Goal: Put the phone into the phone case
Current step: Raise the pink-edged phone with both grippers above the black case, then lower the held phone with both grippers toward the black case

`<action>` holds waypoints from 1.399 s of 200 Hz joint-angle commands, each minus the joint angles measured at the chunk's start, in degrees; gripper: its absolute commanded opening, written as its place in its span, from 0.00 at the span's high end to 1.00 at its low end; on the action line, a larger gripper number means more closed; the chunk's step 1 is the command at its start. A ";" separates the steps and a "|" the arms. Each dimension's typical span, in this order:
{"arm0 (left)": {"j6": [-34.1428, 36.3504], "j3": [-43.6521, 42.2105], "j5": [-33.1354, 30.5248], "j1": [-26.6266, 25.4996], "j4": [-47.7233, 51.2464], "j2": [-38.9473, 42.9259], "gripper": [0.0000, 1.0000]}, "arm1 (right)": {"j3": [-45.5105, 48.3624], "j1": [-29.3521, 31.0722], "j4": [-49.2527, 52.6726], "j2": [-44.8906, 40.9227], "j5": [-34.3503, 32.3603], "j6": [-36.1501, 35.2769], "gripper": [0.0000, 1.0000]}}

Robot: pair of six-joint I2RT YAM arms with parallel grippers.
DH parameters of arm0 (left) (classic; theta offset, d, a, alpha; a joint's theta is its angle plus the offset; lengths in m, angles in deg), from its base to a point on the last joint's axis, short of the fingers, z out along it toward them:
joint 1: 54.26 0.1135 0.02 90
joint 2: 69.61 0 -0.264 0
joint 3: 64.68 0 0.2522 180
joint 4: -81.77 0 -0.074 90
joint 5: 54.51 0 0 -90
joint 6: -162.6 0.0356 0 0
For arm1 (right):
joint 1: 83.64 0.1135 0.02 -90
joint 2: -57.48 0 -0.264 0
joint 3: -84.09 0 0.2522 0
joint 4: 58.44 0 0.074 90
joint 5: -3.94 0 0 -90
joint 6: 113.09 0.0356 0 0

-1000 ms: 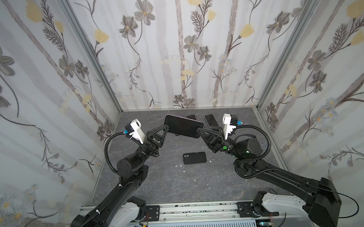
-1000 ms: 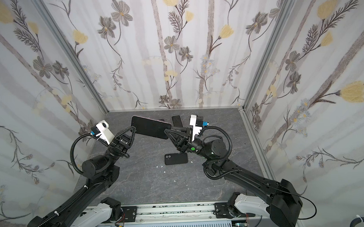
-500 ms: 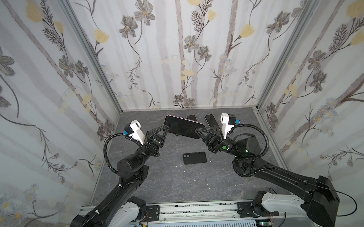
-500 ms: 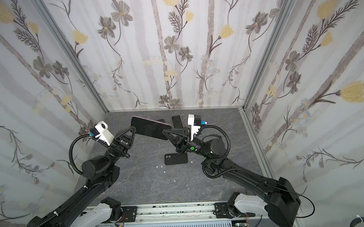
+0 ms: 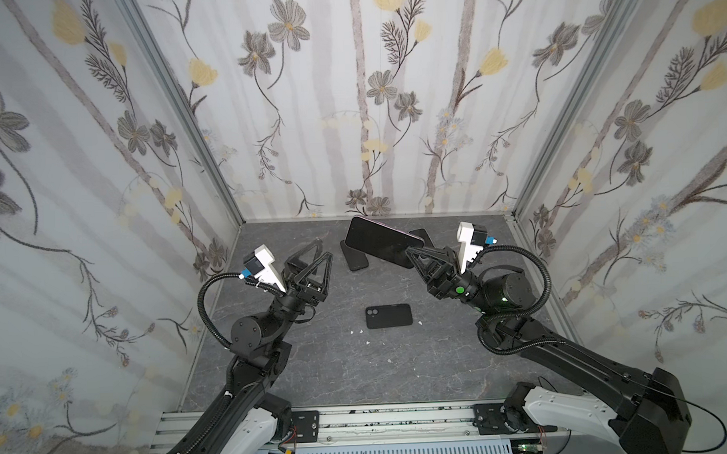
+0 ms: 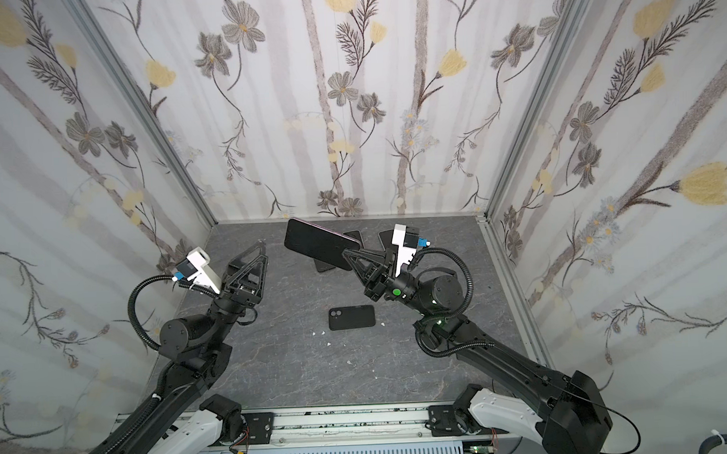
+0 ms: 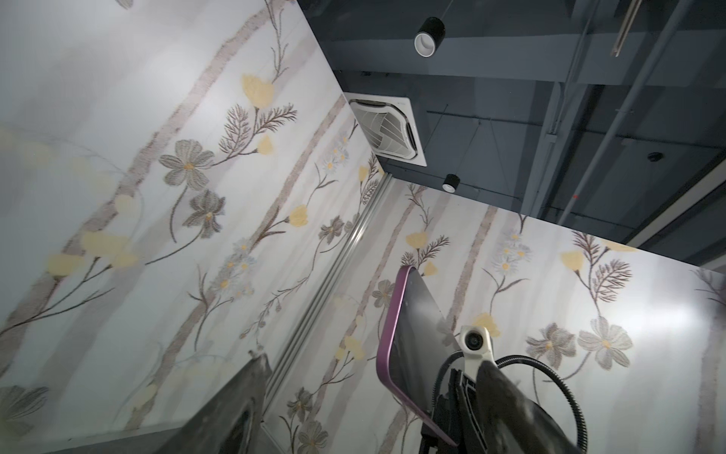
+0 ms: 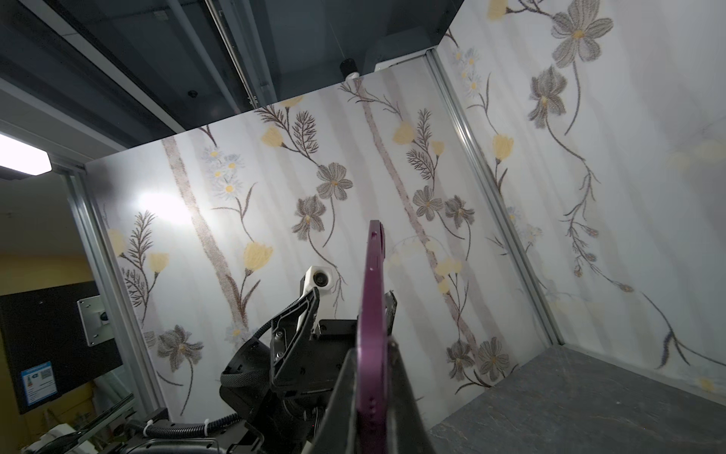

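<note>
The phone (image 5: pixel 379 244) (image 6: pixel 321 248), with a black screen and a purple rim, hangs tilted in the air over the back of the table. My right gripper (image 5: pixel 412 253) (image 6: pixel 348 255) is shut on its right end. In the right wrist view the purple phone edge (image 8: pixel 371 298) stands pinched between the two fingers (image 8: pixel 406 397). My left gripper (image 5: pixel 324 249) (image 6: pixel 264 250) is open, just left of the phone and not touching it. In the left wrist view the phone (image 7: pixel 416 338) shows past the spread fingers (image 7: pixel 235 408). The black phone case (image 5: pixel 388 315) (image 6: pixel 351 317) lies flat mid-table, between and below both grippers.
Two more dark flat slabs (image 5: pixel 354 259) (image 5: pixel 423 234) lie on the grey table at the back, partly under the held phone. Small white specks (image 5: pixel 359 331) lie near the case. Flowered walls (image 5: pixel 362 111) close in the back and both sides.
My left gripper has let go of the phone, opened wide and drawn back to the left. The right gripper closed on the phone and holds it alone, slightly further back.
</note>
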 commanded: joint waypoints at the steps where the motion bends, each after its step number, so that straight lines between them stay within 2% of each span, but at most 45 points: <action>1: 6.70 -0.01 -7.60 0.03 12.08 2.15 0.17 | -0.97 -1.49 7.39 -2.23 -1.78 -4.11 1.00; 35: 12.12 1.44 -10.06 -0.03 26.45 2.85 0.19 | -2.47 -5.48 17.86 -4.90 1.43 -7.76 1.00; 60: 13.45 2.54 -10.78 -0.03 35.84 1.21 0.22 | -5.33 -8.73 28.95 -4.85 2.37 -9.10 1.00; 101: 15.13 3.73 -6.30 0.01 46.98 -4.04 0.25 | -9.32 -13.24 47.08 -2.49 1.78 -11.48 1.00; 122: 15.14 4.77 -4.24 -0.11 51.51 -8.10 0.27 | -9.00 -15.00 52.29 -0.46 2.59 -10.42 1.00; 163: 13.09 6.37 0.28 -0.19 55.54 -17.62 0.32 | -6.63 -15.39 54.58 4.70 7.08 -8.39 1.00; 202: 10.18 6.76 4.17 -0.84 53.79 -25.08 0.42 | -5.35 -15.35 54.29 9.81 11.13 -5.59 1.00; 280: 7.59 6.61 6.76 -2.56 49.95 -30.87 0.43 | -4.48 -15.34 50.09 19.40 16.20 -1.04 1.00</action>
